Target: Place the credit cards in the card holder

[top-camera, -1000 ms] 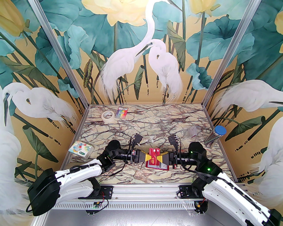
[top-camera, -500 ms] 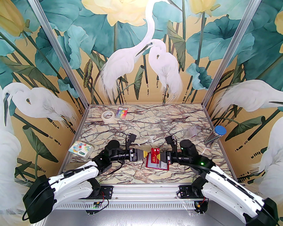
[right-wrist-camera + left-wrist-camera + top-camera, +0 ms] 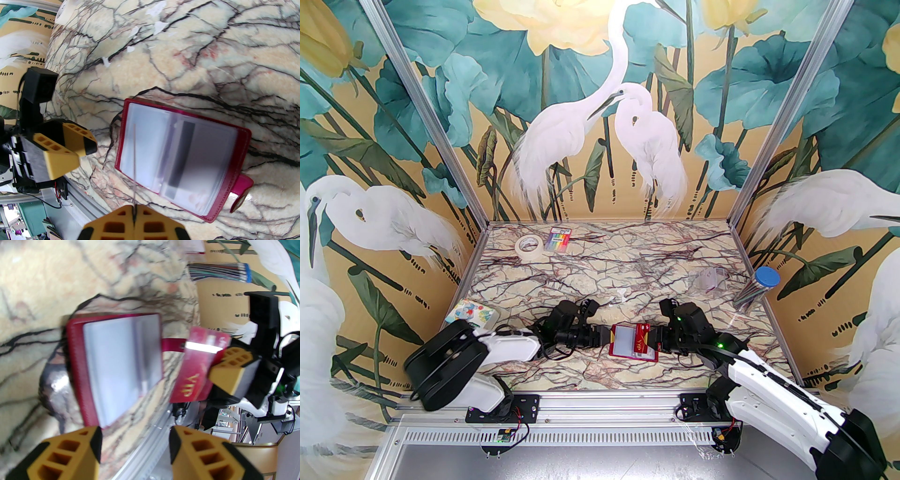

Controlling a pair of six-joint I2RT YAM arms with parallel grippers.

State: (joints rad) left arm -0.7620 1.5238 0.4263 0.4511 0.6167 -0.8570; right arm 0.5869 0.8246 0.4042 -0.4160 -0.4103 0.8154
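The card holder [image 3: 623, 347] lies open on the marble table, its clear sleeves facing up; in the right wrist view the card holder [image 3: 182, 159] shows a card with a dark stripe [image 3: 181, 152] inside a sleeve. My right gripper [image 3: 650, 338] is shut on a red credit card [image 3: 640, 338] marked VIP, held on edge over the holder's right side. That red card [image 3: 196, 373] is pinched by a right finger [image 3: 232, 371]. It appears edge-on [image 3: 134, 164] above my right gripper [image 3: 134, 212]. My left gripper [image 3: 136, 439] stands open and empty just left of the holder [image 3: 112, 371].
A tape roll [image 3: 529, 247] and a rainbow-striped packet [image 3: 560, 239] lie at the far left. A clear plastic case [image 3: 708, 280] and a blue-lidded tube [image 3: 757, 286] sit at the right edge. A patterned pack [image 3: 471, 315] lies near left. The aluminium rail [image 3: 600, 403] bounds the near edge.
My left gripper opened, let go of the red card and drew back left, its arm folding. The right gripper kept the card and tipped it on edge over the holder.
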